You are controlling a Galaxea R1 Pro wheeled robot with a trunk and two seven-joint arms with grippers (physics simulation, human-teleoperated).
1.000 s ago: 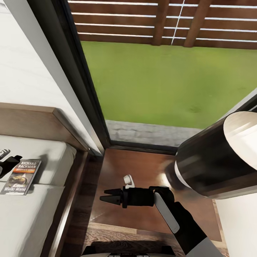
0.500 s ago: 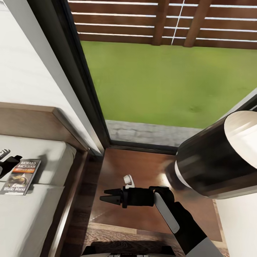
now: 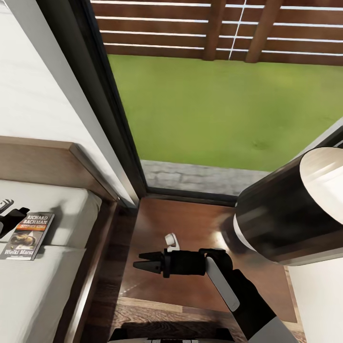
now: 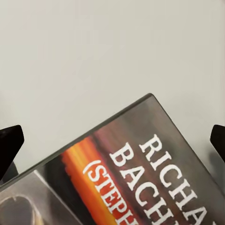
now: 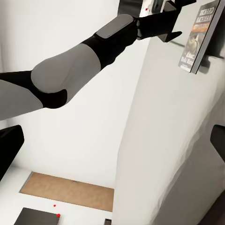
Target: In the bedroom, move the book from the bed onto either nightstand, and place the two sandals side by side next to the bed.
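The book [image 3: 26, 236] lies flat on the pale mattress of the bed [image 3: 57, 267], near the headboard and close to the mattress's window-side edge, cover up with its white lettering readable. Compared with a second ago it sits in the same spot, and the head view itself has not shifted.

The left gripper [image 3: 9, 220] hangs just beside the book's upper corner, as it did in the earlier pictures. In the left wrist view its two dark fingertips [image 4: 10, 143] stand wide apart at either side, with the book's corner [image 4: 140, 168] and bare mattress between them: released, grasping nothing.

The right gripper [image 3: 145, 263] hovers over the dark glossy nightstand [image 3: 190, 224] between the bed frame and the window, fingers pointing toward the bed. Its place has barely changed. Its fingers look close together in the head view, while the right wrist view shows dark tips at opposite edges, so it is released. It holds nothing.
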